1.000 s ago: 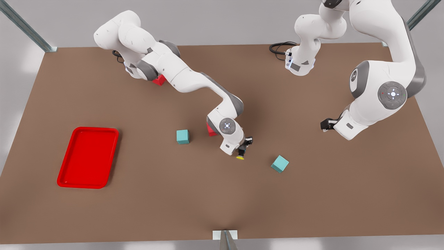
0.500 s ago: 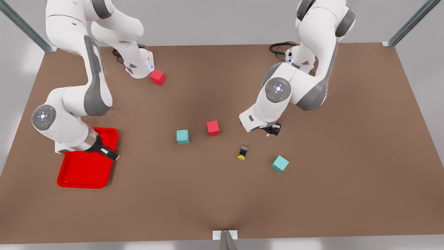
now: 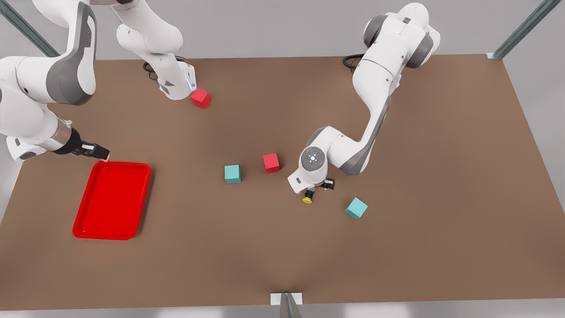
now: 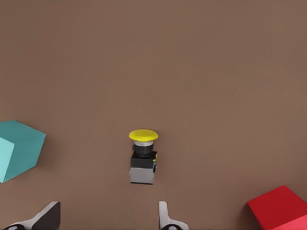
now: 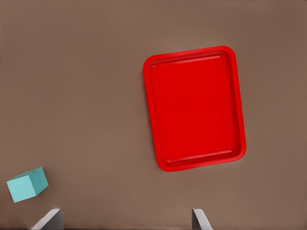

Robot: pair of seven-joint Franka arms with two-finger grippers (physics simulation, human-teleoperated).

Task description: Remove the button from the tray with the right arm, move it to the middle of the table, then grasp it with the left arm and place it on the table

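Observation:
The button [image 3: 307, 199] lies on its side on the brown table [image 3: 419, 247] near the middle, yellow cap toward the front edge. My left gripper [image 3: 318, 189] hovers right over it, open. In the left wrist view the button [image 4: 143, 157] sits just beyond the open gripper [image 4: 108, 216], closer to one fingertip [image 4: 164, 218], untouched. The red tray [image 3: 112, 199] rests at the front view's left, with nothing in it. My right gripper [image 3: 99, 152] hangs open above the tray's far edge. The right wrist view looks down on the tray [image 5: 194, 108] past the open gripper [image 5: 125, 218].
A teal cube [image 3: 232, 173] and a red cube [image 3: 271, 162] sit to the front view's left of the button, another teal cube [image 3: 355, 208] to its right. A second red cube [image 3: 201, 98] lies by the right arm's base.
Earlier my right gripper was at the button at mid-table; it then swung back beyond the tray. My left gripper has come down over the button.

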